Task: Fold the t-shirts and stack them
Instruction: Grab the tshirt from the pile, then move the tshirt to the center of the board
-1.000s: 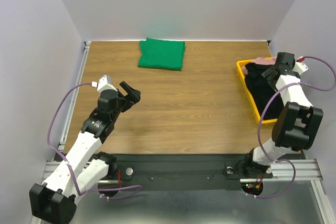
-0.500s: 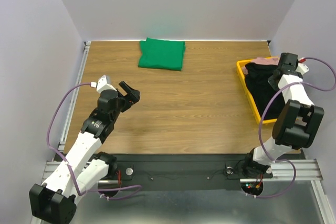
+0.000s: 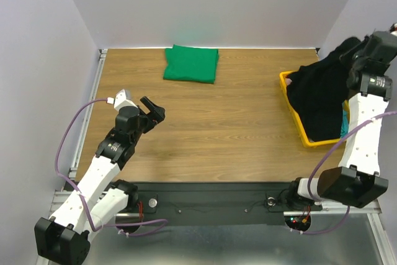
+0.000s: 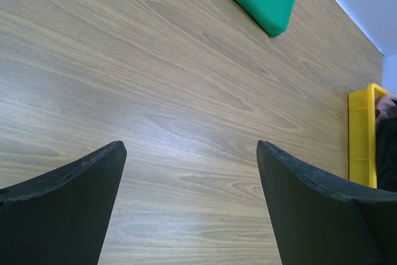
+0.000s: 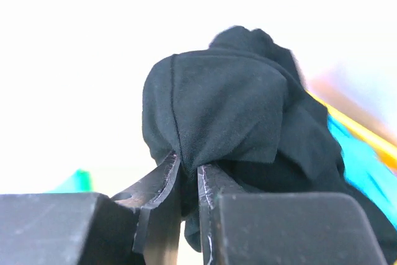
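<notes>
I see right gripper (image 5: 188,166) clamped on black t-shirt (image 3: 319,100), cloth hanging into yellow bin (image 3: 316,144); left gripper (image 4: 189,147) released above table (image 4: 186,60); green t-shirt (image 3: 191,64) folded far side

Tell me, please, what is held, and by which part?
Right end effector pinches a bunched fold of the black t-shirt; left end effector holds nothing.
</notes>
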Motion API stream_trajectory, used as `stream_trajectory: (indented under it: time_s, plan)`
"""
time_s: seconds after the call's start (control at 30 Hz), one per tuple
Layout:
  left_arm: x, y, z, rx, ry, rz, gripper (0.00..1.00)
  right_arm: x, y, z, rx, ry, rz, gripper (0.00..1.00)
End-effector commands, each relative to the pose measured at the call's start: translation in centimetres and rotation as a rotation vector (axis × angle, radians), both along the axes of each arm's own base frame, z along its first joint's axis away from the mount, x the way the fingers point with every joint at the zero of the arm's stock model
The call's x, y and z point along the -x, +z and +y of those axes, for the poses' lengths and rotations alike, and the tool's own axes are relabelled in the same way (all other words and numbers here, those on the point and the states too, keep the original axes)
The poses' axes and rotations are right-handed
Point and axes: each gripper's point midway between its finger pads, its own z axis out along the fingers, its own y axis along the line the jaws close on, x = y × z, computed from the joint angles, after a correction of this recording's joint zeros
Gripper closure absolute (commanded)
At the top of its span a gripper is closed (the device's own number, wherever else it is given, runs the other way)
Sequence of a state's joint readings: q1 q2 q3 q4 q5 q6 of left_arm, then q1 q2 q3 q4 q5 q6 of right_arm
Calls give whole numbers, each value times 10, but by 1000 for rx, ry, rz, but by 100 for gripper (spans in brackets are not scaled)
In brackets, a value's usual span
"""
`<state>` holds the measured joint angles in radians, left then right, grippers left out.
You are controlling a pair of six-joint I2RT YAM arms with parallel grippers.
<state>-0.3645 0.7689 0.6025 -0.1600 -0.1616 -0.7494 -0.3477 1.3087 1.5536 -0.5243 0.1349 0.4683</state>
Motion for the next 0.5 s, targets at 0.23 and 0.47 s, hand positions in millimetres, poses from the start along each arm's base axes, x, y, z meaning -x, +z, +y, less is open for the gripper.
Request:
stream_trajectory:
  time_s: [0.23, 0.47]
  plan:
    - [1, 22, 3, 24, 20, -47, 1, -6, 170, 144, 54, 716, -394, 100]
    - [10, 29, 2, 59, 6, -63, 1, 11, 235, 258, 22, 1089, -580, 99]
